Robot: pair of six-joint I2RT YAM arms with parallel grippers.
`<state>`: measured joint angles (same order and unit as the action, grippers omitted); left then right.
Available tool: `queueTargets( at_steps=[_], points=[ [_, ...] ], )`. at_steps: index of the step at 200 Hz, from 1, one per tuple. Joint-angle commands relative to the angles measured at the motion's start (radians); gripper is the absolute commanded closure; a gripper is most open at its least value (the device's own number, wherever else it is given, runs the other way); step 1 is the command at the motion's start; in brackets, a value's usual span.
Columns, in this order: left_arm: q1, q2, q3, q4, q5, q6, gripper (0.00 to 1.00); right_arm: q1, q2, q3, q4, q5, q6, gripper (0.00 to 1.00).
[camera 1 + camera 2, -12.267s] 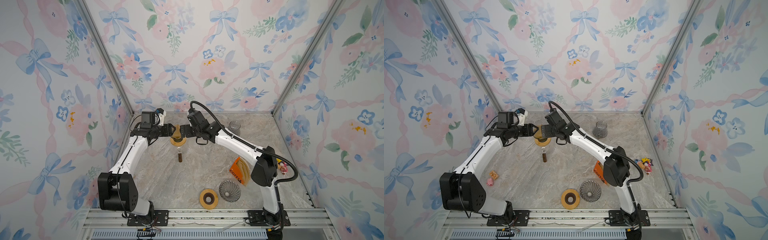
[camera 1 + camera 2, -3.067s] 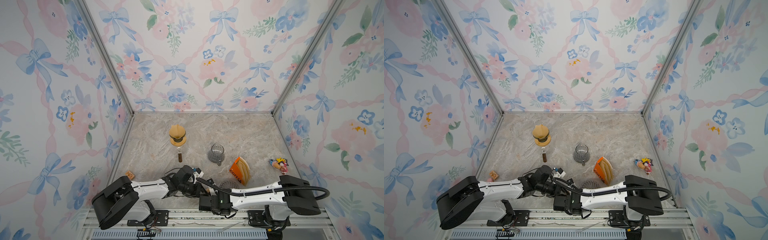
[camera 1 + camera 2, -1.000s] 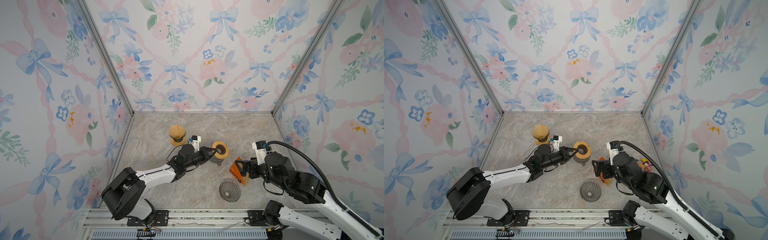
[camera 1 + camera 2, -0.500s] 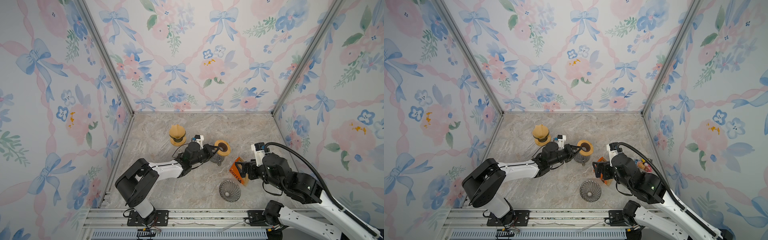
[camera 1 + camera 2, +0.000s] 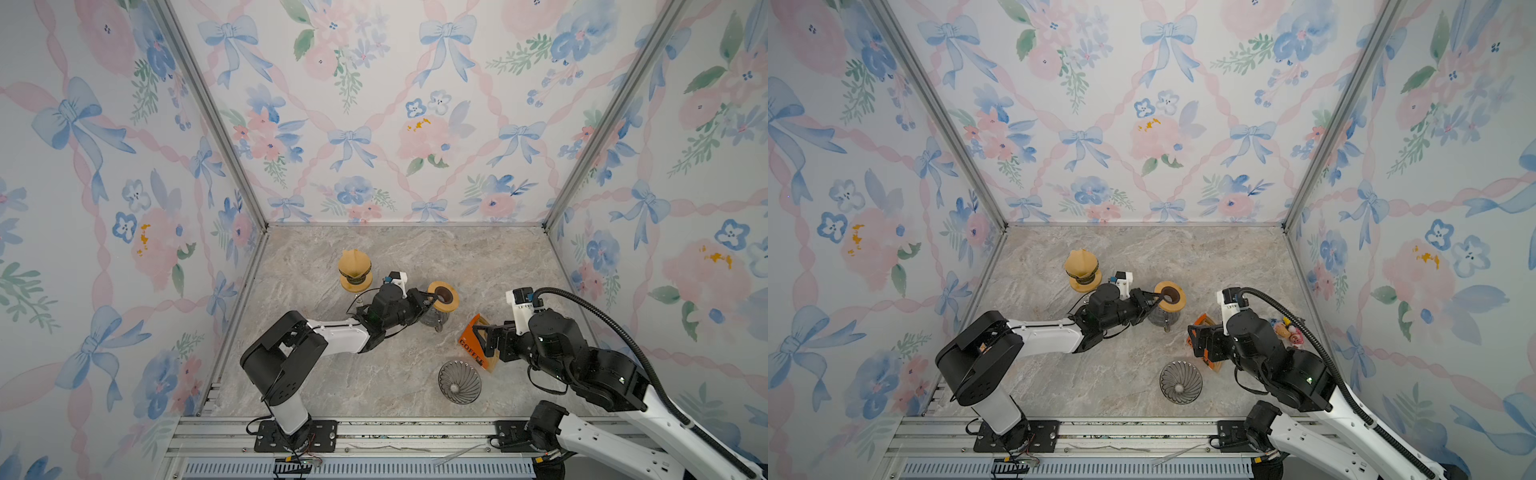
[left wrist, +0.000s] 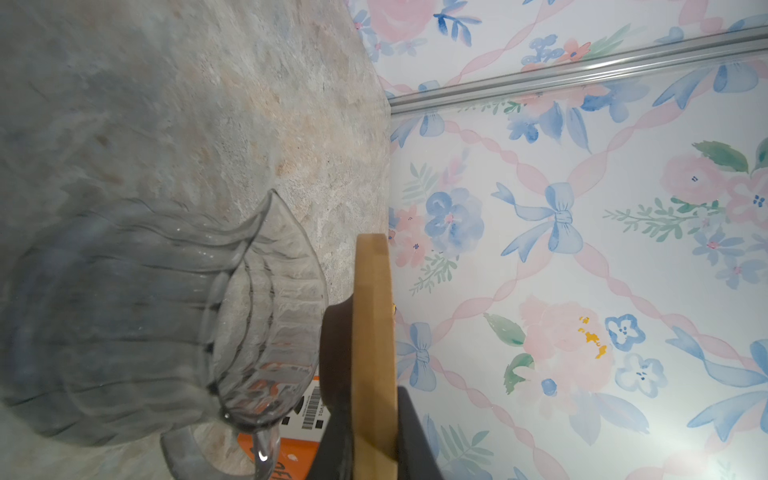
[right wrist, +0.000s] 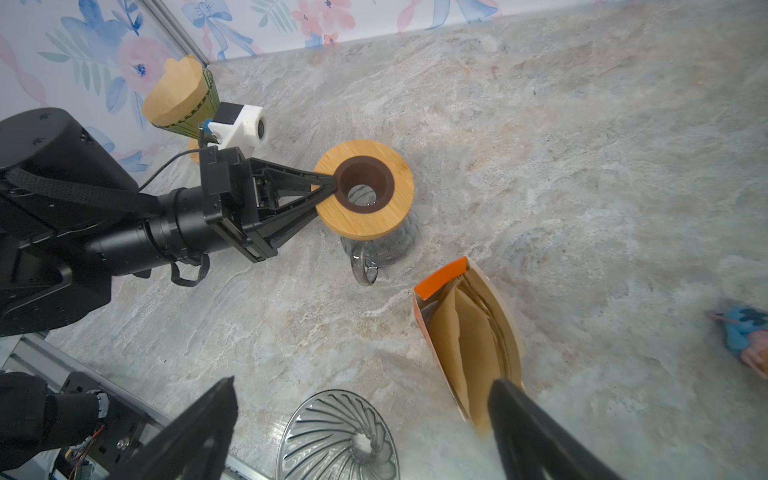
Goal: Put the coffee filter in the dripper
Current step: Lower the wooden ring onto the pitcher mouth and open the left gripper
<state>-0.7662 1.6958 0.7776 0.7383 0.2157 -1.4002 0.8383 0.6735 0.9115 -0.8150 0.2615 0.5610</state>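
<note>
Left hand, lower finger hidden beneath collar

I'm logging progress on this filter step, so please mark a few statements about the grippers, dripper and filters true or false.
1. The left gripper grips the round wooden ring over the ribbed glass carafe. True.
2. The right gripper holds a paper filter. False: it is open and empty.
3. The clear ribbed glass dripper contains a filter. False: it is empty.
4. Brown paper filters sit inside the orange cardboard box. True.
</note>
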Motion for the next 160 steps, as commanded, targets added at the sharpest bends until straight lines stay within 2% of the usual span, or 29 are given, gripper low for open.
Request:
queueTargets(
  at_steps=[1,86,136,160],
  points=[
    [0.012,0.018,0.025,0.041,-0.011,-0.003,0.86,-0.01,-0.017,-0.017,-0.044,0.011,0.011,0.04],
    [0.027,0.051,0.037,0.041,-0.005,-0.006,0.77,-0.024,-0.026,-0.027,-0.05,0.007,0.015,0.04],
    [0.03,0.016,0.006,0.025,-0.038,-0.006,0.68,-0.025,-0.028,-0.028,-0.056,0.005,0.017,0.04],
    [0.035,-0.018,-0.008,-0.011,-0.056,0.013,0.67,-0.025,-0.028,-0.028,-0.053,0.005,0.019,0.04]
  ],
)
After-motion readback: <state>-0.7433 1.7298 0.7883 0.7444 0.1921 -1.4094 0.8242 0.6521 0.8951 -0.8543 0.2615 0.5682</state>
